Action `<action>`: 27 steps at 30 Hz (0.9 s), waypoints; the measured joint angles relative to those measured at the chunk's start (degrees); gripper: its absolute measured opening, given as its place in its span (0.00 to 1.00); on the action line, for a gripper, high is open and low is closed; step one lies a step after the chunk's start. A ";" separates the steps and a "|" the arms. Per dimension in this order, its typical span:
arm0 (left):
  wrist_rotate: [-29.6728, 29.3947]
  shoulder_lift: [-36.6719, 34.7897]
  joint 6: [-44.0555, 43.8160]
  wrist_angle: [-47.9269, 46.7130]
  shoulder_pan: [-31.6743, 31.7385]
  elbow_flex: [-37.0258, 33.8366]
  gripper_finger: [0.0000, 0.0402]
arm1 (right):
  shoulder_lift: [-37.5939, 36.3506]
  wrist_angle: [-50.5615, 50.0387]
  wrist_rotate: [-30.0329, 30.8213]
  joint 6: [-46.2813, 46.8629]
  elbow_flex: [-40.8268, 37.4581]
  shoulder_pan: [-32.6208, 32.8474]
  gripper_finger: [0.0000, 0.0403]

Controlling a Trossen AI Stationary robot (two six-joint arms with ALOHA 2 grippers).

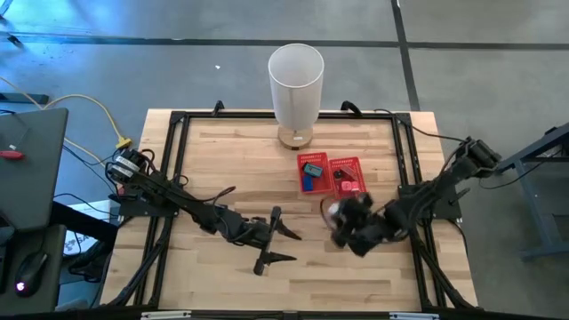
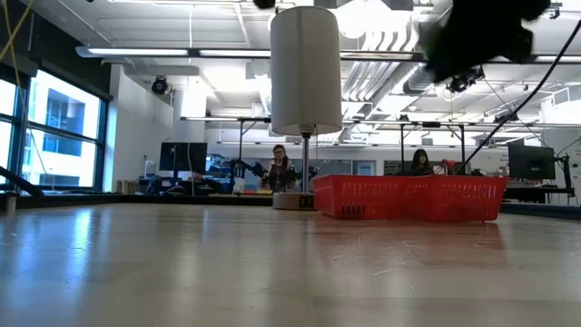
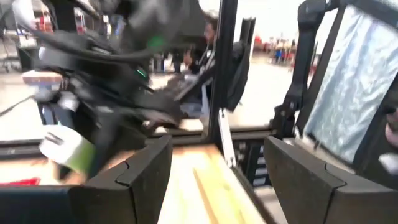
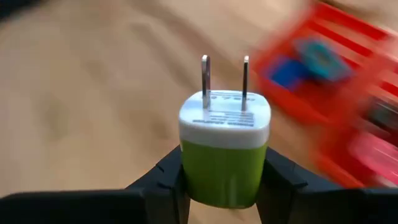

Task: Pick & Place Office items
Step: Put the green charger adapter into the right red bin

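We note the right gripper (image 4: 224,177) clamped on a green-and-white plug adapter (image 4: 224,149), near the red tray (image 1: 322,161). Left gripper (image 1: 283,246), farther from the tray, stands open, empty.

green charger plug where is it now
The green charger plug sits clamped in the right gripper, prongs pointing out, above the table just in front of the red tray.

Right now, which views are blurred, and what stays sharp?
Right wrist view: the green-and-white plug adapter in the right gripper is sharp, the red tray behind smeared. Left wrist view: the background is streaked, the left gripper crisp. Low view: the tabletop shows glare. High view: clean.
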 joint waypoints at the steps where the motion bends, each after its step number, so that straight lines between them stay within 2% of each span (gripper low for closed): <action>1: -0.14 0.00 -0.09 -1.11 0.10 0.00 0.61 | -0.84 -4.32 -0.72 3.98 0.00 -0.91 0.30; 4: -0.18 0.00 -3.20 -4.54 0.63 0.00 0.61 | -2.17 -17.50 -5.09 14.75 -0.02 -4.55 0.30; 7: -0.31 0.00 -6.37 -7.08 1.23 0.00 0.61 | -2.21 -27.42 -10.12 17.40 -0.11 -8.82 0.30; 9: -0.33 0.00 -6.88 -8.27 1.54 0.00 0.61 | -2.25 -30.23 -11.66 17.41 -0.15 -11.93 0.30; 20: -0.31 0.00 -8.04 -10.82 2.90 0.00 0.61 | -1.72 -29.76 -16.48 3.52 -0.11 -30.59 0.30; 27: -0.18 0.00 -10.47 -14.31 2.78 0.00 0.61 | 1.90 -26.89 -19.98 -2.93 -0.07 -36.04 0.30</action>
